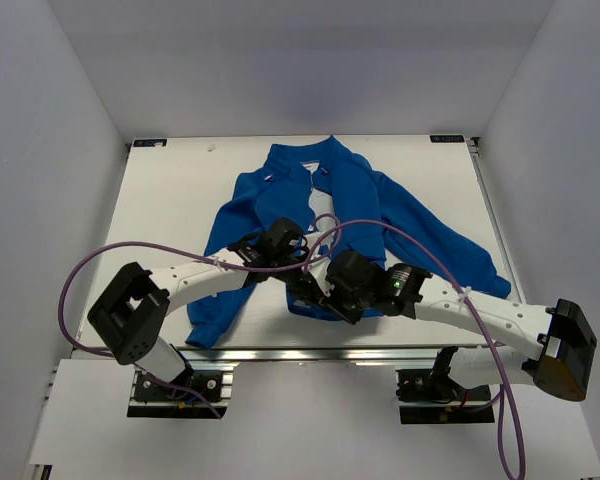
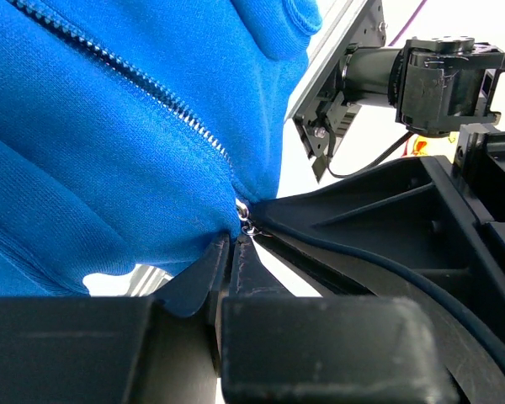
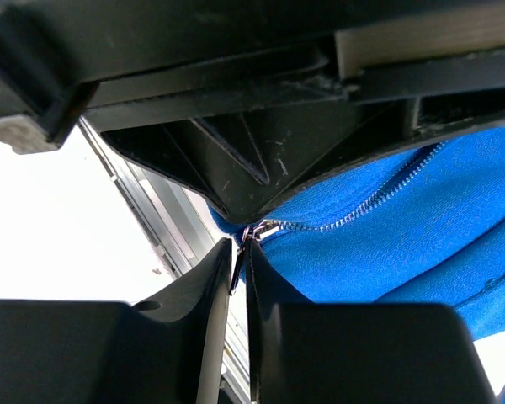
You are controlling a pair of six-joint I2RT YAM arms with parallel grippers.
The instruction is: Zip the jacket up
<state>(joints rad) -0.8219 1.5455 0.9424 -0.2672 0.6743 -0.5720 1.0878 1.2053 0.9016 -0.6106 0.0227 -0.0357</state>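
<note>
jacket [image 1: 350,200]: flat on table [image 1: 170,200], collar far, hem [image 2: 109,257] near | left gripper [image 2: 231,261]: pinched together on hem beside zip foot | right gripper [image 3: 242,252]: fingertips at slider [image 3: 261,227], hold cannot be told | handling: light, limp fleece that bunches; take slider tab, pull hem taut

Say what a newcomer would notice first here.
The bright blue jacket sprawled across the white table grabs the eye first. Next, the left gripper and right gripper meeting at its near hem, both at the bottom end of the zipper.
</note>
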